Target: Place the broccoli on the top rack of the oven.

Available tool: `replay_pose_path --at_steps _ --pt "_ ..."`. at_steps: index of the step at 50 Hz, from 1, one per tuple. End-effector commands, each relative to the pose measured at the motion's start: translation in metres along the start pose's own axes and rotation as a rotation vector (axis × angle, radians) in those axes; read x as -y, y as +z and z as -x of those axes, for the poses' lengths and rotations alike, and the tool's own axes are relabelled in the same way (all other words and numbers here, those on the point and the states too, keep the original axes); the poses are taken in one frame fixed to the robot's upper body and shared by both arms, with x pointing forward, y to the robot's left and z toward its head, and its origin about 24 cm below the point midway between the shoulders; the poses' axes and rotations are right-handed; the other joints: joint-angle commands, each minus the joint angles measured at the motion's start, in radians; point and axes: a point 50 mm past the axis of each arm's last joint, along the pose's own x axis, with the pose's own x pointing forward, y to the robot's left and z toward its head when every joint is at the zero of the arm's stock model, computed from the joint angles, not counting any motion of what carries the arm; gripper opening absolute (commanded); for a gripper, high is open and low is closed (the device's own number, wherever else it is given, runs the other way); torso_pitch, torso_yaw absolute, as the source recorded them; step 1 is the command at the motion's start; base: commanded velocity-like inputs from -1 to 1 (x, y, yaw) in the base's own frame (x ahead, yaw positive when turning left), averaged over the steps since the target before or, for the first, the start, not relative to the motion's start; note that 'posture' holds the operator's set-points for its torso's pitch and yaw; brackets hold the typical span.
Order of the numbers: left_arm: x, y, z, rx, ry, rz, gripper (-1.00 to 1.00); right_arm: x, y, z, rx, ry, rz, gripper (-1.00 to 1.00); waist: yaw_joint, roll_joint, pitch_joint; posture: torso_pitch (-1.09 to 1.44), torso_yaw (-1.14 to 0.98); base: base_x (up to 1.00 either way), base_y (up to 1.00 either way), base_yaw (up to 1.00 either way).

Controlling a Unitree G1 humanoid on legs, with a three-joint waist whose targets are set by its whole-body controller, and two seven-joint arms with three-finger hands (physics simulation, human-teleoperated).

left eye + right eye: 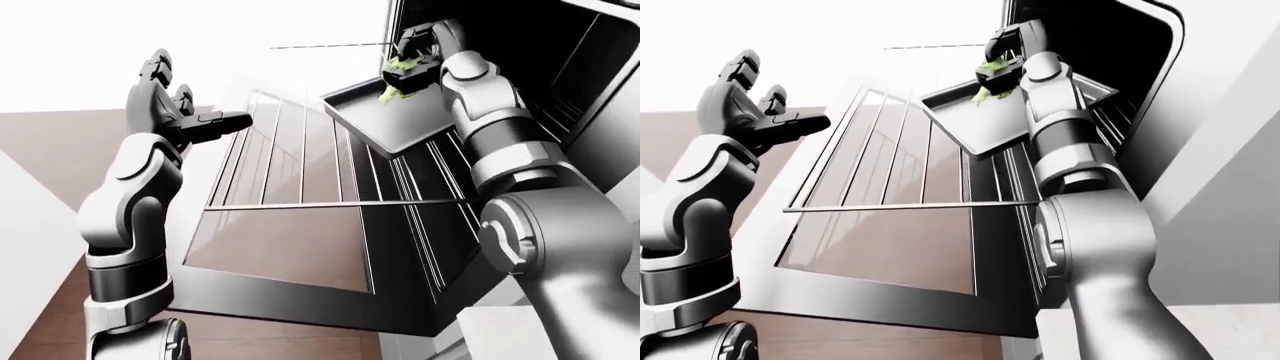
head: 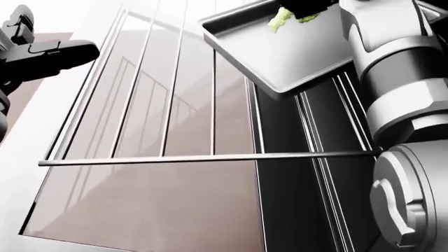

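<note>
The green broccoli is held in my right hand at the mouth of the oven, at the top of the left-eye view. It hangs just above the far end of a grey metal tray that sticks out of the oven on a rack. The broccoli also shows at the top edge of the head view. My left hand is open and empty, raised at the left beside the open oven door.
The glass oven door hangs open below the tray, with the front edge of the wire rack running across the views. The dark oven cavity with its rack rails lies at the right. A brown floor shows at the left.
</note>
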Motion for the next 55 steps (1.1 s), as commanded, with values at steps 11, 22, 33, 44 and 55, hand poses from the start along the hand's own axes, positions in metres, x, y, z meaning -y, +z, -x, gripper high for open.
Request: replay_pose_path --at_steps 11,22,33,44,55 --pt "0.002 0.023 0.002 0.100 -0.010 0.005 1.00 0.003 0.026 0.003 0.116 -0.027 -0.014 -0.65 -0.002 0.000 -0.032 0.00 0.00 0.00 0.00 0.00" --pt "0.002 0.022 0.002 0.098 -0.009 0.004 1.00 0.004 0.024 0.003 0.107 -0.026 -0.012 0.13 -0.002 0.000 -0.030 0.00 0.00 0.00 0.00 0.00" --pt "0.001 0.020 0.001 0.097 -0.008 0.003 1.00 0.004 0.022 0.003 0.103 -0.024 -0.014 1.00 -0.002 0.000 -0.030 0.00 0.00 0.00 0.00 0.00" --pt "0.001 0.024 0.002 0.102 -0.006 0.005 1.00 -0.007 0.032 0.004 0.124 0.033 -0.038 1.00 -0.002 0.001 -0.031 0.00 0.00 0.00 0.00 0.00" --pt "0.001 0.039 -0.004 0.124 0.011 0.010 1.00 -0.017 0.065 0.012 0.170 0.103 -0.069 1.00 -0.003 0.006 -0.028 0.00 0.00 0.00 0.00 0.00"
